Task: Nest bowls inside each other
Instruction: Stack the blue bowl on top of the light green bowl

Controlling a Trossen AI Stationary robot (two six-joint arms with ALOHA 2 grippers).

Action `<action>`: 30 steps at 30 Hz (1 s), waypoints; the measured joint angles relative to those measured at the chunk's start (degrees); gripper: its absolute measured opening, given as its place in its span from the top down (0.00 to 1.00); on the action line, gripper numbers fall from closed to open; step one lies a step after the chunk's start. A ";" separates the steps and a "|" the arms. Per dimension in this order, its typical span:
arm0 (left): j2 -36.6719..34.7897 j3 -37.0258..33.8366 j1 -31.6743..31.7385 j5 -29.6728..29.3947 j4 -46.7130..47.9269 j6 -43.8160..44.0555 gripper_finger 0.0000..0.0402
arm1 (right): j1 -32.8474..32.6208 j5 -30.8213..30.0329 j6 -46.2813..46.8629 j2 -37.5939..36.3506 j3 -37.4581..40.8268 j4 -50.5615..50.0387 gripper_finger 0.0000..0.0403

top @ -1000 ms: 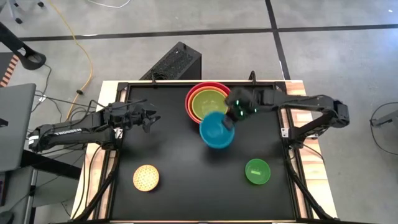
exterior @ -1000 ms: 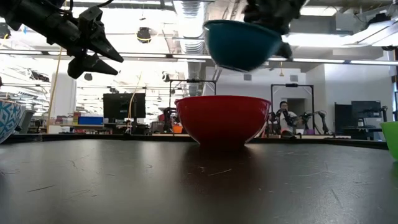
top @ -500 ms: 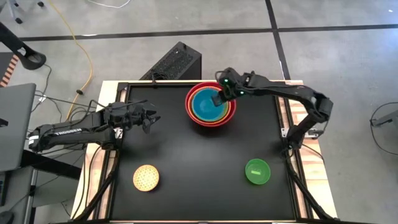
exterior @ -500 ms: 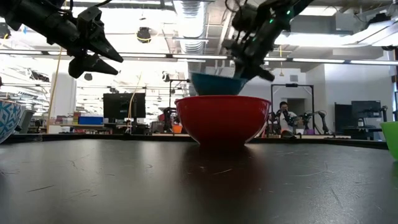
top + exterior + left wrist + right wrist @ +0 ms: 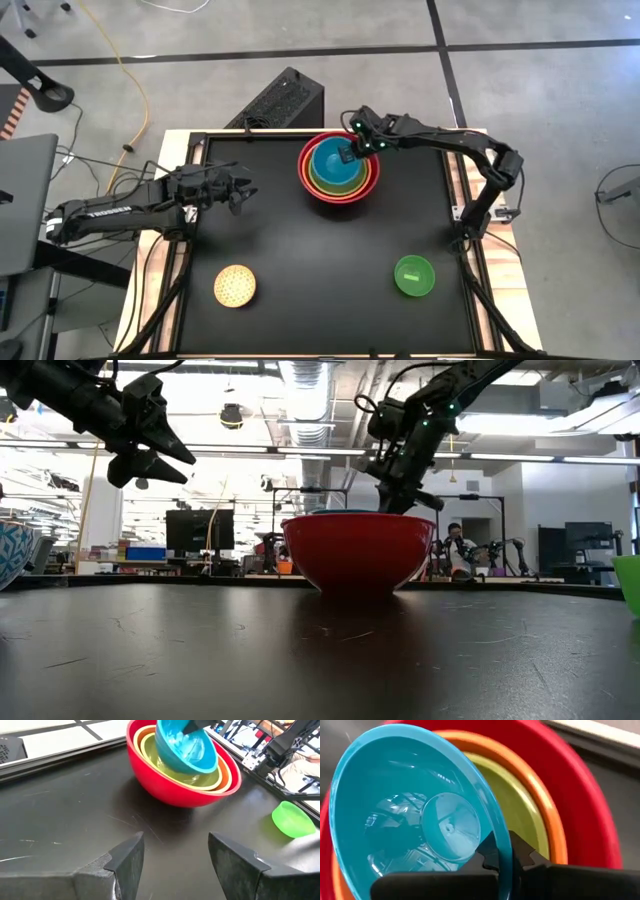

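Note:
At the table's far middle a large red bowl holds an orange bowl and a lime-green bowl. The blue bowl sits tilted inside them, with my right gripper shut on its rim. Whether its bottom touches the lime-green bowl is hidden. My left gripper hovers open over the table's left side, holding nothing. A pale-yellow speckled bowl rests on the table near left. A bright green bowl rests near right. My right gripper pinches the blue bowl's rim on the side toward the table's right. One finger is inside the bowl and one outside. The fingers slant down from the right. The bowl hangs tilted, down inside the nested bowls.
A black box lies on the floor beyond the far edge and a grey laptop stands off the left side. A blue-and-white patterned object shows at the low view's left. The black table top is bare between the bowls.
My right gripper has carried the blue bowl from above the table just near of the stack toward the far edge and down. The bowl, lifted well above the red bowl a second ago, now sits low inside the nested bowls. The gripper stays shut on its rim.

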State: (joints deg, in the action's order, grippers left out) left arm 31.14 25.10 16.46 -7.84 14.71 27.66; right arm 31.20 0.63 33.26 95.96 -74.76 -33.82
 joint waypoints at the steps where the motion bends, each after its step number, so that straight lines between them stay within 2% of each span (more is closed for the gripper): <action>1: -0.02 0.00 0.00 0.04 0.02 0.00 0.48 | -0.22 -0.54 0.01 0.10 0.00 -0.73 0.96; 8: 0.00 0.00 -0.03 0.55 0.04 0.00 0.48 | -1.72 -2.48 1.72 1.92 0.00 1.42 0.96; 14: 0.00 0.00 -0.04 1.57 0.06 0.29 0.48 | -2.60 -5.86 3.79 2.60 0.02 -0.86 0.96; 18: -0.02 0.00 -0.04 1.79 0.08 0.44 0.48 | -2.59 -5.54 3.85 2.56 0.00 -0.44 0.95; 30: -0.02 0.00 -0.04 2.05 0.05 0.55 0.48 | -2.77 -5.28 3.80 2.56 0.02 -1.99 0.84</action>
State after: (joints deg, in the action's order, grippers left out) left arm 31.11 25.10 16.43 -5.78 14.75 28.21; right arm 28.42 -4.64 37.06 98.52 -74.74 -35.81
